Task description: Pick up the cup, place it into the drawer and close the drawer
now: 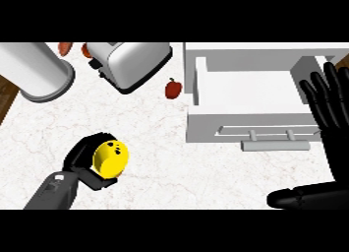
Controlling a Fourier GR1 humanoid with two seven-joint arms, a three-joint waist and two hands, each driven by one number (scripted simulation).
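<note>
So far, only the grasp: toward the counter's (pixel 206 172) front-left corner, left hand (pixel 82 152) curled round the yellow cup (pixel 109 159). Further right, by the back edge, drawer (pixel 242 93) standing open, cup not yet in it — placing and closing both left to do. At the right edge, right hand (pixel 335 106) resting, fingers straight and spread.

The counter (pixel 198 172) looks like smooth, pale veined marble. The toaster (pixel 133 61) is satin grey metal; the cup (pixel 110 158) looks like glossy yellow plastic.
</note>
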